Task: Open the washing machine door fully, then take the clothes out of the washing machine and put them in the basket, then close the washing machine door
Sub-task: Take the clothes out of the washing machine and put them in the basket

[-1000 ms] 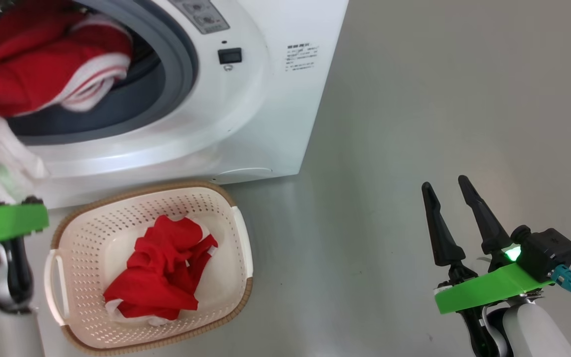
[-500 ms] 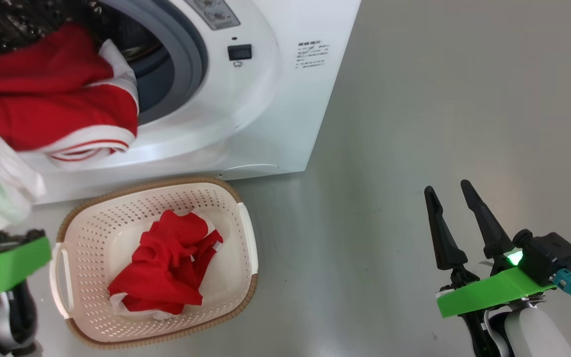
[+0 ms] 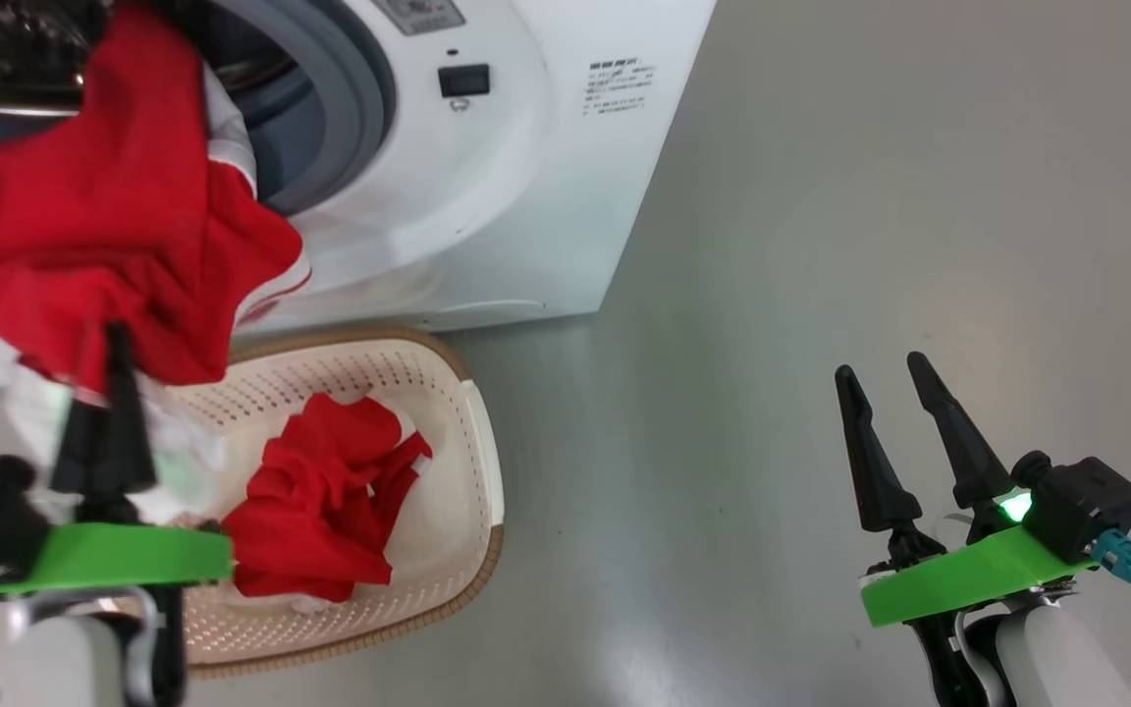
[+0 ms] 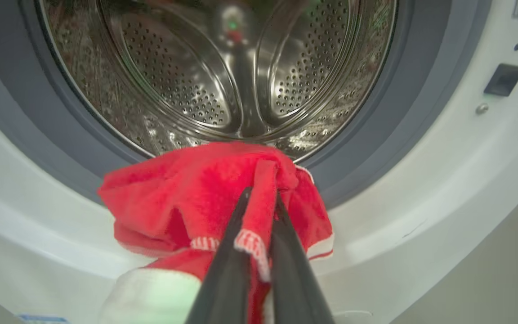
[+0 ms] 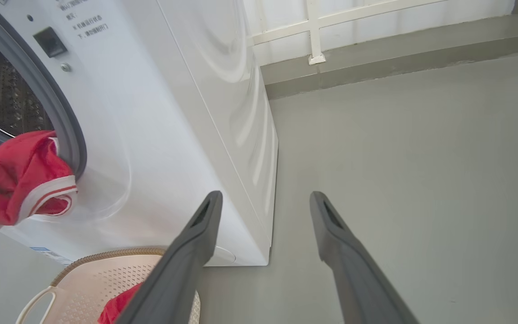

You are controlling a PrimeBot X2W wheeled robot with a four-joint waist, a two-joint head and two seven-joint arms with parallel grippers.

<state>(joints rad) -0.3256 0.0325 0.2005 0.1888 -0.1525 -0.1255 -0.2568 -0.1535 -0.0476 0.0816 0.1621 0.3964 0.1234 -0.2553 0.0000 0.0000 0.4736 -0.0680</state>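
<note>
My left gripper is shut on red clothes with white trim, which hang outside the washing machine mouth, above the basket's left part. A white cloth piece hangs below the red fabric. The steel drum behind looks bare. Another red garment lies crumpled in the cream basket on the floor by the machine's front. My right gripper is open over the grey floor at the right, holding nothing. The washing machine door is out of view.
Grey floor stretches right of the machine. A low ledge and white railing run along the far wall in the right wrist view. The machine's side panel stands close to my right gripper's left finger.
My left gripper has pulled the red clothes out of the drum, down and right, until they hang over the basket. The head camera shifted slightly. My right arm kept still.
</note>
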